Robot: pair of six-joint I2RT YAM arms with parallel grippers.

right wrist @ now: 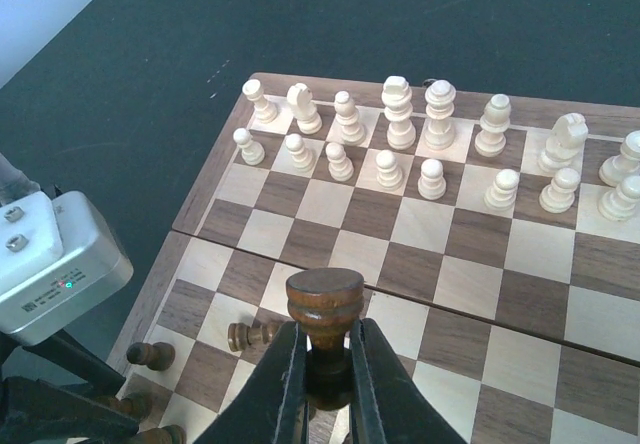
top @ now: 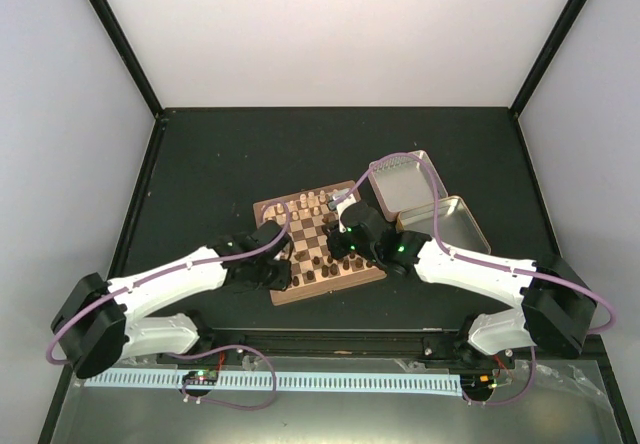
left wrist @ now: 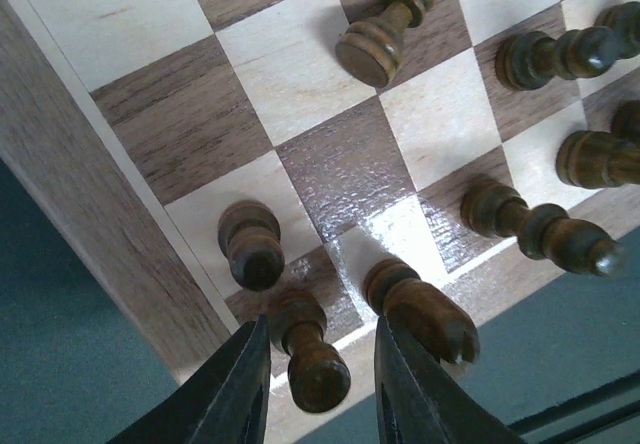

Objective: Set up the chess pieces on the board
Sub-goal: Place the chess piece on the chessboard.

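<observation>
**Crowding the board's near edge: two grips, two ways to slip**

The right gripper [right wrist: 327,332] is clamped on a dark piece [right wrist: 325,292] above the near half of the board [right wrist: 455,286]. The broad flat end facing the wrist camera looks like its base. If so, lowering it as held would plant it head-down or topple it. Below it, a fallen dark pawn [right wrist: 250,336] lies on its side on the board's near-left squares, easy to strike on the way down.

The left gripper [left wrist: 322,326] stands narrowly parted astride a standing dark rook [left wrist: 318,376] at the board's near-left corner, neither finger clearly touching it. A taller dark piece [left wrist: 420,316] sits just beside one finger, so an off-centre close could tip it off the board's edge. The cream pieces [right wrist: 400,114] stand upright along the board's two far rows.
</observation>
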